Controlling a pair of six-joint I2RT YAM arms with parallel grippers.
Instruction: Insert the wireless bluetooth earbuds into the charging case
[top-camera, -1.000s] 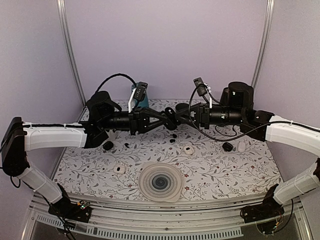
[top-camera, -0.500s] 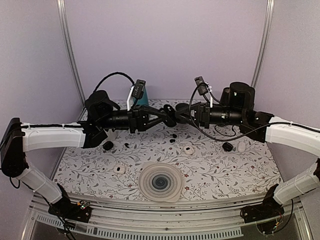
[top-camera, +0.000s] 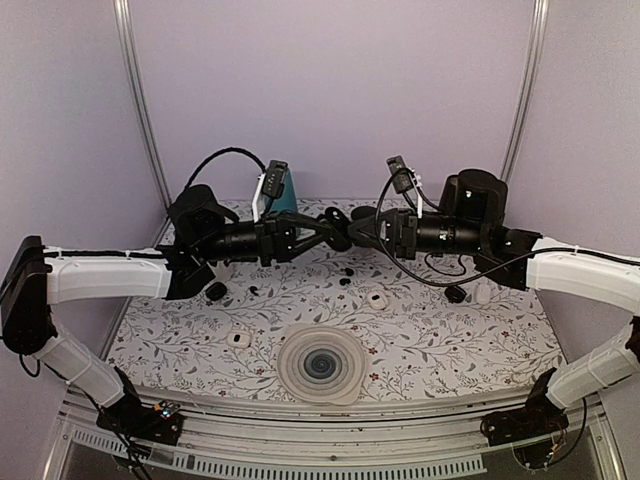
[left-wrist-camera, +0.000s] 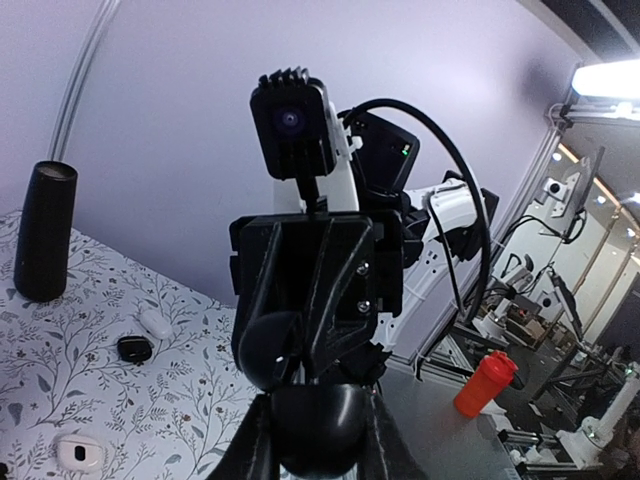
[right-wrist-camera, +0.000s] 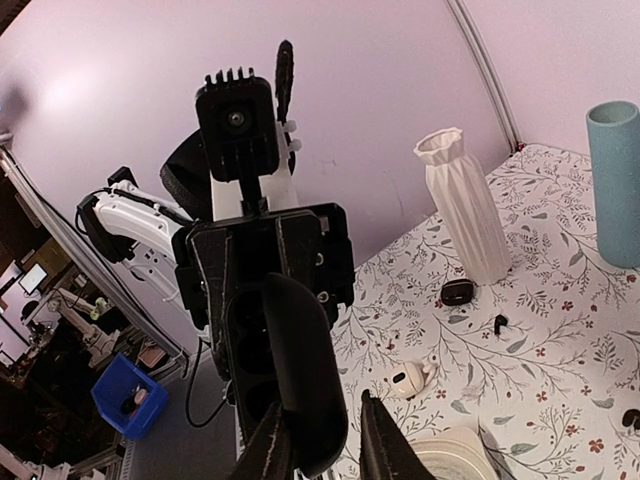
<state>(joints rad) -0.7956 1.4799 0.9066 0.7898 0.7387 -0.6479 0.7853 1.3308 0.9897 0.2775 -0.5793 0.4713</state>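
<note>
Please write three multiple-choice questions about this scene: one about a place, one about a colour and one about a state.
1. Where does the swirl disc lie?
A) near edge of the table, in the middle
B) far left corner
C) in a gripper

2. What colour is the cylinder behind the left arm?
A) red
B) teal
C) yellow

3. How is the left gripper?
A) wide open and empty
B) resting on the table
C) shut on a black case

Answers:
1 A, the top view shows it low and central.
2 B, a teal top shows past the arm.
3 C, the left wrist view shows the case clamped between its jaws, up in the air.
</note>
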